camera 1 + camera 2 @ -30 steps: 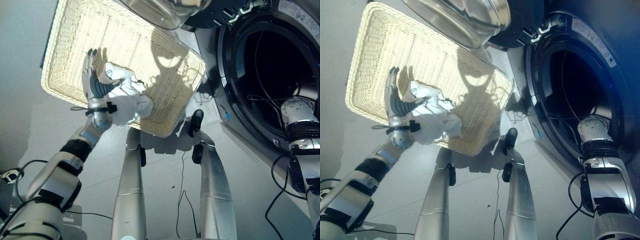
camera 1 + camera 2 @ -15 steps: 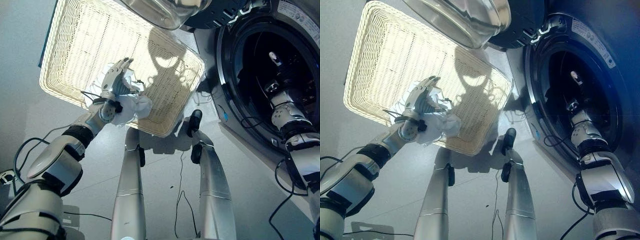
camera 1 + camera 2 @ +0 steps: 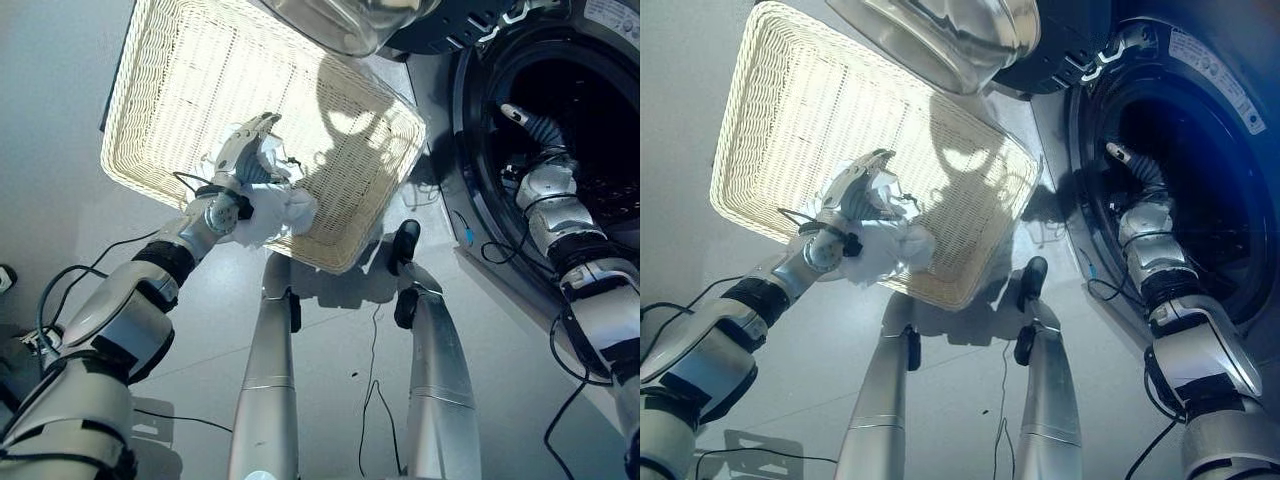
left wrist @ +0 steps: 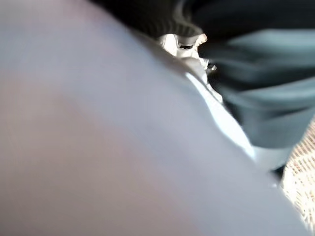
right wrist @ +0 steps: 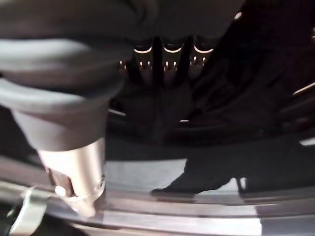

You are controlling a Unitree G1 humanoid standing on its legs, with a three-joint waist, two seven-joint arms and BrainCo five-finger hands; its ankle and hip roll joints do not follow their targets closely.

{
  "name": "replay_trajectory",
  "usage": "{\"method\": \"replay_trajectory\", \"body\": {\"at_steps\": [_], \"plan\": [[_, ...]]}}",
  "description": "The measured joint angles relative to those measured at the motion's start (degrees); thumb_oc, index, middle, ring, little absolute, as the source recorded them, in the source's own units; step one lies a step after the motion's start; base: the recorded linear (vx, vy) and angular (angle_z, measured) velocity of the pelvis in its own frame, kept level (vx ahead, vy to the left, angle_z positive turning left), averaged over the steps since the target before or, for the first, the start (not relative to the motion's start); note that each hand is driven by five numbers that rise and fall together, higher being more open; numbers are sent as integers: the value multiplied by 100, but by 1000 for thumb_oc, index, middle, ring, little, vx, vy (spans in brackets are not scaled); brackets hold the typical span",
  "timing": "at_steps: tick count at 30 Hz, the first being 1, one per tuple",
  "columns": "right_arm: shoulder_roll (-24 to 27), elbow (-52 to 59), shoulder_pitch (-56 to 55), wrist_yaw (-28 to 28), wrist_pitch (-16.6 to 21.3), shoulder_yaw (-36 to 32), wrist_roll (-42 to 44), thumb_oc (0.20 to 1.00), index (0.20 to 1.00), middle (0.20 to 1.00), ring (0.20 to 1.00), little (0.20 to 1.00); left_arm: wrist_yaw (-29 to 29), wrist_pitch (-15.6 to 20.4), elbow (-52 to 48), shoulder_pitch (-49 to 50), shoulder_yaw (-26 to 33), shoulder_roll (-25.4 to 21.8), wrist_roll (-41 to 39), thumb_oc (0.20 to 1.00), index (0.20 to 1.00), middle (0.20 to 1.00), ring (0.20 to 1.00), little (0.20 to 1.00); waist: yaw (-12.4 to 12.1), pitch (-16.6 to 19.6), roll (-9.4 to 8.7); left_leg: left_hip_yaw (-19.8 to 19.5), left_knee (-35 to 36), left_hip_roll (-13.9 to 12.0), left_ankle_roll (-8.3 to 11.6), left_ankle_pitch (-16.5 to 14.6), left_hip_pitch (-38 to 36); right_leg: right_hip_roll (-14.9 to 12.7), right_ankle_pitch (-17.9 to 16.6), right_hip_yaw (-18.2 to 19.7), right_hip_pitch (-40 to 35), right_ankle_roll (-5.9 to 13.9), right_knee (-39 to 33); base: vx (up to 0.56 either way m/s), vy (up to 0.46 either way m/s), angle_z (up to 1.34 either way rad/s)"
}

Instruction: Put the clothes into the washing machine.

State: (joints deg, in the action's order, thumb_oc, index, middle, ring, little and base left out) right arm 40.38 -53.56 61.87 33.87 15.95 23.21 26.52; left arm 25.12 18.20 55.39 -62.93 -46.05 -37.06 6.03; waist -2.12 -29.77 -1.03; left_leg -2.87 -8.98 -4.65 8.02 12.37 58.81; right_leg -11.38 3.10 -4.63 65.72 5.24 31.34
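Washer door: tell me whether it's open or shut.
Open. The glass door is swung aside over the basket, and the right hand reaches into the dark drum.

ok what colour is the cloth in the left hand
White, clearest in the left eye view: the cloth under the left hand.

Hard light is falling on the basket while the drum is sitting in darkness.
Strong light is bleaching the wicker basket (image 3: pixel 190 90) almost white, and dark shadows are lying across its right half and on the pale floor (image 3: pixel 330 330) just near of it. Glare is gleaming on the clear washer door (image 3: pixel 940 40) at the far edge. The washing machine (image 3: pixel 1200 170) opening is staying very dim. Pale cloth (image 4: pixel 98 147), badly out of focus, is blurring the left wrist view; the right wrist view is looking dark.
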Motion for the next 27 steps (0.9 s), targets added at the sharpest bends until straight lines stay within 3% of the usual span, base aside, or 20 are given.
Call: {"method": "replay_trajectory", "body": {"at_steps": [3,6,11,16,27], "plan": [[-125,803,-325,291,177,-4,-349,1000,1000,1000,1000,1000,827,116,1,276,227,8,-49,1000,1000,1000,1000,1000,137,0,0,2,1,0,0,0,57,7,0,5,42,1,2,0,0,0],[-360,1577,-803,536,283,-73,-940,1000,1000,1000,1000,1000,1411,375,130,618,1455,352,-688,1000,1000,1000,1000,1000,262,0,-1,-12,-3,-19,6,6,88,27,-5,-9,67,-28,7,-25,-61,-1],[-737,2248,-1484,543,104,-80,-1604,1000,1000,1000,1000,1000,2038,495,212,942,2279,554,-947,1000,1000,1000,1000,1000,279,-1,-2,-27,-2,-43,9,5,88,38,48,-67,55,-56,40,-19,-34,2],[-1051,2302,-1660,313,-144,41,-1860,1000,1000,1000,1000,1000,2227,622,211,1077,2512,587,-1193,1000,1000,1000,1000,1000,279,-1,-3,-29,5,-37,24,-9,87,27,57,-69,64,-50,83,-9,18,1],[-1089,2341,-2017,-83,-281,531,-2245,1000,1000,1000,1000,1000,2352,751,264,1085,2740,524,-1429,1000,1000,1000,1000,1000,418,-3,-6,-17,5,-36,20,-5,83,28,56,-62,65,-52,62,-9,33,-1]]}}
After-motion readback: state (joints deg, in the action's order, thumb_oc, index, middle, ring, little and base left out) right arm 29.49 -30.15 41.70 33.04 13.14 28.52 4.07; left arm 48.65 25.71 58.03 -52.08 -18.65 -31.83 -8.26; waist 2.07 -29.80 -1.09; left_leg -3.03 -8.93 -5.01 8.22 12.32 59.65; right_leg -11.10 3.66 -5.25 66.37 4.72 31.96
